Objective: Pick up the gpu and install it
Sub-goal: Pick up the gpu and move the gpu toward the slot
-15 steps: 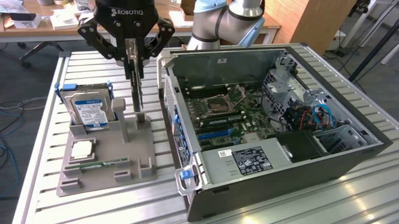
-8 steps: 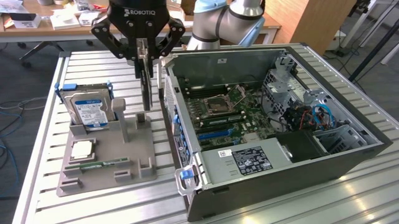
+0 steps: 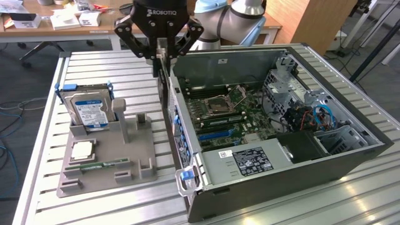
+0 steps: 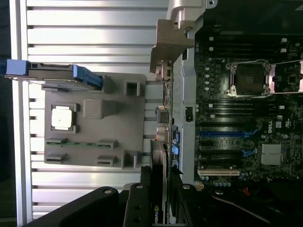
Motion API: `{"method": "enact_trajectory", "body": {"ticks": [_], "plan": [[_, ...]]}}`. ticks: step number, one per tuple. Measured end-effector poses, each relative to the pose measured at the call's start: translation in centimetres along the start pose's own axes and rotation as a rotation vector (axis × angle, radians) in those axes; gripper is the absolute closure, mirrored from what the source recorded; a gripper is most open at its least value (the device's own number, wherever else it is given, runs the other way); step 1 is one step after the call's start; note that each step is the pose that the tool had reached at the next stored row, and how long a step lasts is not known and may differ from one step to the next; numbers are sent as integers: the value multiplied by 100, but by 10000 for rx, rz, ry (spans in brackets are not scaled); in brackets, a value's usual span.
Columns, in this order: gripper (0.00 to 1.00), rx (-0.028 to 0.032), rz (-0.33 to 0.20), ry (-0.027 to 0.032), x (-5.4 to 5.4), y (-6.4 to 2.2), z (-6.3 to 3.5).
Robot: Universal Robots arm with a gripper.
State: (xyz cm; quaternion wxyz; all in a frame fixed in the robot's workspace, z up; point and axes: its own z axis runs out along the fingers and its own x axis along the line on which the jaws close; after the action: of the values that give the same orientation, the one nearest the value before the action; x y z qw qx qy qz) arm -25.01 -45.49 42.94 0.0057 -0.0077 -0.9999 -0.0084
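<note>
Exterior view, gripper: you have the black two-finger gripper [image 3: 161, 56] over the case wall on the exterior view's left, its fingers clamped on the card.
Exterior view, gpu: the thin dark flat gpu card [image 3: 157, 68] hangs upright and edge-on from the fingers.
Exterior view, case: the open black computer tower [image 3: 350, 159] lies on the slatted aluminium table [image 3: 93, 65], with its green motherboard [image 3: 218, 112] exposed.
Exterior view, tray: the grey moulded holder [image 3: 134, 145] carries a silver hard drive with blue label [image 3: 89, 110], a square silver processor [image 3: 82, 151] and a narrow green memory stick [image 3: 97, 165].
Wrist view, gpu: the gpu card [image 4: 157, 189] sits pinched in the gripper [image 4: 160, 182], above the case wall.
Wrist view, surroundings: you see the holder [image 4: 94, 137] on one side and the motherboard [image 4: 236, 127] on the other.
</note>
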Motion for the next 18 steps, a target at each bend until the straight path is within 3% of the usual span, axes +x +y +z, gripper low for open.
{"method": "enact_trajectory", "body": {"ticks": [18], "plan": [[74,1,0,2,-804,12,-10]]}}
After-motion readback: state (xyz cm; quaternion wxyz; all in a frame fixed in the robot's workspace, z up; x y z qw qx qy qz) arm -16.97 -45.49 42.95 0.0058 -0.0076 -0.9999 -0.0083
